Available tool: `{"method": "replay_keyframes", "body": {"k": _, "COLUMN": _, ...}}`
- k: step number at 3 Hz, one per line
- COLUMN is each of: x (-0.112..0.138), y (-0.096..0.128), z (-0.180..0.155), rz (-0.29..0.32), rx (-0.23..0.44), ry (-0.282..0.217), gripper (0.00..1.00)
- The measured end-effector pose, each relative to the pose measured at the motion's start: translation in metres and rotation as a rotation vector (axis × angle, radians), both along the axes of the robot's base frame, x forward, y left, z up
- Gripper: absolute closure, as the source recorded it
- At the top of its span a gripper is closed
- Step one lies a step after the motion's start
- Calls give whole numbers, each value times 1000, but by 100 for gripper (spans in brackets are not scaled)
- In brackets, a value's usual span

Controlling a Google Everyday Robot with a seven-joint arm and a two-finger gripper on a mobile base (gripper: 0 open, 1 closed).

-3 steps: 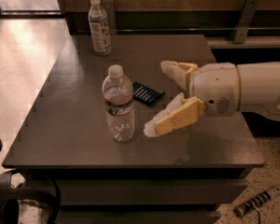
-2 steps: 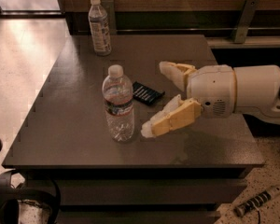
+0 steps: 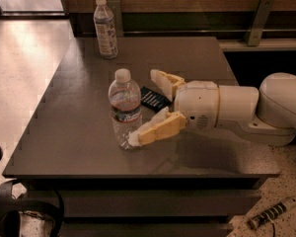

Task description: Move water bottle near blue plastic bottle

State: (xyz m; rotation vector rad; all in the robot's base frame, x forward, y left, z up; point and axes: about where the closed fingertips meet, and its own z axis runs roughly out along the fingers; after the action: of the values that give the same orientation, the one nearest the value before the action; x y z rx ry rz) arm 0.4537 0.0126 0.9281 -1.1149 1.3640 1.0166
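The water bottle [image 3: 124, 108] stands upright near the middle of the dark table [image 3: 79, 127]; it is stout and clear with a white cap and a narrow dark label band. The blue plastic bottle [image 3: 105, 27] stands upright at the table's far left edge, slim with a large pale label. My gripper [image 3: 144, 105] reaches in from the right with its fingers open. The near finger's tip [image 3: 138, 137] is in front of the water bottle, and the far finger [image 3: 163, 80] is behind and to the right of the bottle. The bottle is not gripped.
A small flat dark packet [image 3: 153, 98] lies on the table between the fingers, just right of the water bottle. A wooden wall and metal bracket [image 3: 256, 14] run behind the table. A black strapped object lies at bottom left [image 3: 19, 216].
My gripper has moved left toward the water bottle, and its near fingertip has come in front of the bottle. Both bottles stand where they were.
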Motion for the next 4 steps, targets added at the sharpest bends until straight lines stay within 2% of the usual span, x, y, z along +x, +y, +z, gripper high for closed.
{"method": "replay_keyframes", "body": {"k": 1, "x": 10, "y": 18, "z": -9, "rz": 12, "rx": 66, "ry": -14, "gripper": 0}}
{"method": "replay_keyframes", "body": {"k": 2, "x": 11, "y": 23, "z": -10, "rz": 17, "rx": 77, "ry": -19, "gripper": 15}}
{"method": "replay_keyframes", "body": {"k": 4, "x": 9, "y": 27, "z": -8, "rz": 25, "rx": 75, "ry": -22, "gripper": 62}}
